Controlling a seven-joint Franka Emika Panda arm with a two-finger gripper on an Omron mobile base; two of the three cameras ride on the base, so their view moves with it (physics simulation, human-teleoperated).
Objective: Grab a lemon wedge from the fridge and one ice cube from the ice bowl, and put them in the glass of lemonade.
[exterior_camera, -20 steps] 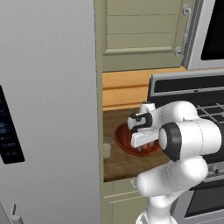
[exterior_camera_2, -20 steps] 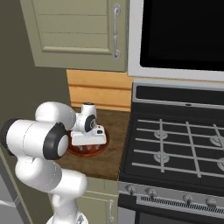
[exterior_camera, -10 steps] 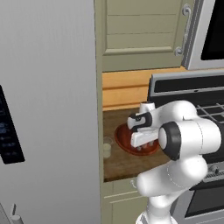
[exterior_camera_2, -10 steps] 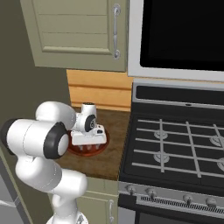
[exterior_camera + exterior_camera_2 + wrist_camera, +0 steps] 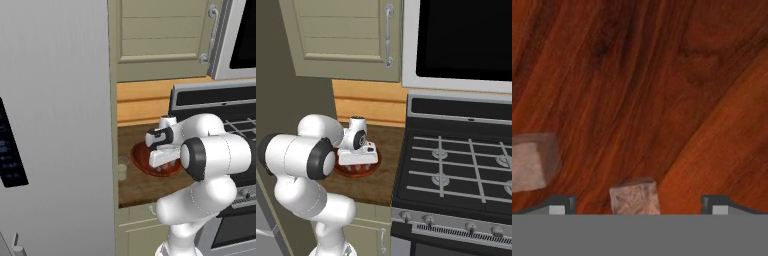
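1. the gripper [image 5: 637, 207] hangs low inside the ice bowl [image 5: 142, 159], its jaws spread wide with nothing between the pads yet; the two dark finger tips [image 5: 559, 205] sit at about 7 and 5 o'clock in the hand view.
2. an ice cube [image 5: 634, 196] lies on the bowl's glossy reddish-brown floor at 6 o'clock in the hand view, between the two tips.
3. a second ice cube [image 5: 532, 160] rests at about 8 o'clock, well apart from the first. that makes two cubes counted here.
4. judged from its look, the cube will be light, hard and slippery, and the slick bowl floor may let it skate away. the best hold is likely on two opposite flat faces, squarely, with a gentle close.
5. one glass of lemonade [image 5: 122, 169] stands on the wooden counter [image 5: 137, 182] at 9 o'clock from the bowl, just beside the fridge [image 5: 55, 125] wall in the left base view.
6. there is one bowl, one glass and one fridge. the stove [image 5: 456, 165] lies at 3 o'clock from the bowl in the right base view.
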